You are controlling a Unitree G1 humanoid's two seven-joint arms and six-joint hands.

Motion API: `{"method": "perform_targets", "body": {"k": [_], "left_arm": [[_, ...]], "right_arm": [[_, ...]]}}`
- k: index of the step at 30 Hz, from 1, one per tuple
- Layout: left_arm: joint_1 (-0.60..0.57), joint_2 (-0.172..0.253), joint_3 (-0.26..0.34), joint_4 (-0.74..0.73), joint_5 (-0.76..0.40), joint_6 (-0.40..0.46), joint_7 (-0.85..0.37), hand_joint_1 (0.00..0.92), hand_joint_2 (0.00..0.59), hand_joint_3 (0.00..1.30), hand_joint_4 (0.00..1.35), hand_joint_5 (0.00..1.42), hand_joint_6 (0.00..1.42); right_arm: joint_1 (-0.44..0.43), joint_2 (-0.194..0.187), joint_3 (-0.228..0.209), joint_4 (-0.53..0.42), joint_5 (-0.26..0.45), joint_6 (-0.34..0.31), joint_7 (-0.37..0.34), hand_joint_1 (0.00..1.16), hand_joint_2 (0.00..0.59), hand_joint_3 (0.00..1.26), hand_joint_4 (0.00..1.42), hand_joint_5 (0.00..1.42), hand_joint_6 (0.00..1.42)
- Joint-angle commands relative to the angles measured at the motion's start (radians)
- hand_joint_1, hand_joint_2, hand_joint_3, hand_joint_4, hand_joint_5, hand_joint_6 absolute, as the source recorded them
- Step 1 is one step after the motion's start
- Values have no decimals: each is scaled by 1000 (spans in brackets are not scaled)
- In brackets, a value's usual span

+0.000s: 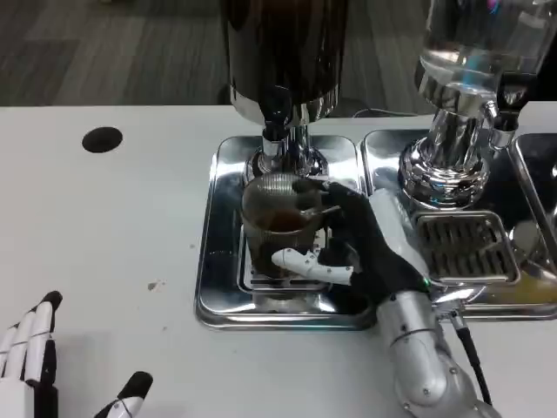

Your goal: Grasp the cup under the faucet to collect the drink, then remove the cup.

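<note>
Your right robot hand [348, 239] grips the cup [280, 222] of dark drink under the faucet [277, 117], on the steel tray [218, 287]. Your left robot hand [35, 357] hovers open above the table [104, 226], fingers spread.

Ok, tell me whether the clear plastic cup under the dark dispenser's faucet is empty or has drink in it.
Partly filled: the clear plastic cup shows brown liquid low inside, standing upright on the steel drip tray, held by the right hand.

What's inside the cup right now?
Dark brown drink shows through the clear cup, partly filling it. The right robot hand wraps its right side, hiding that part.
</note>
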Motion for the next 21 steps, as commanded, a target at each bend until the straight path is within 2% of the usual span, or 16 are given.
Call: {"method": "perform_targets", "body": {"k": [1, 18, 21], "left_arm": [[-15, 3, -7, 19, 0, -4, -3, 0, 148, 96, 0, 153, 79], [-73, 5, -38, 65, -5, -19, -5, 0, 149, 96, 0, 153, 79], [-86, 7, -41, 75, -9, -23, -5, 0, 141, 96, 0, 153, 79]], "right_arm": [[10, -11, -11, -43, -1, -30, -12, 846, 186, 644, 683, 553, 414], [77, -61, -43, -237, -18, 40, 36, 848, 186, 661, 699, 574, 433], [92, -71, -47, -283, -36, 76, 50, 848, 186, 661, 699, 574, 435]]}}
